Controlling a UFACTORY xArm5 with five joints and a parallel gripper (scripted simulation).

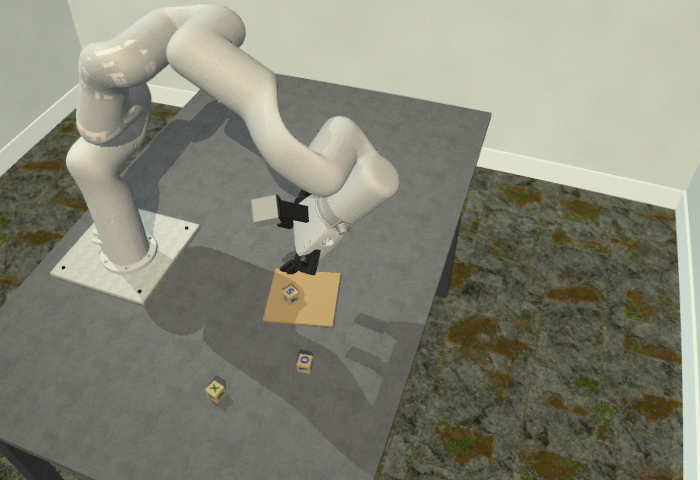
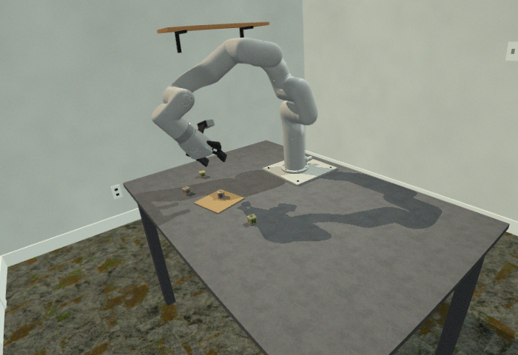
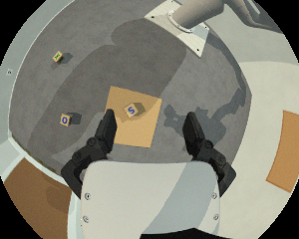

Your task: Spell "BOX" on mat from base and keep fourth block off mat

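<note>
The tan mat (image 1: 322, 311) (image 2: 214, 205) (image 3: 140, 135) lies flat on the table. A block with a blue S on top (image 1: 289, 293) (image 2: 220, 194) (image 3: 132, 110) sits turned askew on it. A block with a blue O on top (image 1: 304, 361) (image 2: 186, 190) (image 3: 65, 119) and one with a green X on top (image 1: 215, 390) (image 2: 201, 173) (image 3: 58, 57) lie off the mat. A fourth block (image 2: 251, 219) with green letters stands off the opposite side; its top letter is unreadable, and the top view does not show it. My gripper (image 1: 299, 269) (image 2: 213, 160) (image 3: 150, 119) is open, empty and tilted above the table.
The white base plate (image 1: 175, 232) (image 2: 318, 169) (image 3: 200, 44) carries the robot's arm on the table (image 1: 107, 350) (image 2: 331, 271). The arm's shadows fall over part of the mat and the table top. A wooden shelf (image 2: 213, 26) hangs on the wall.
</note>
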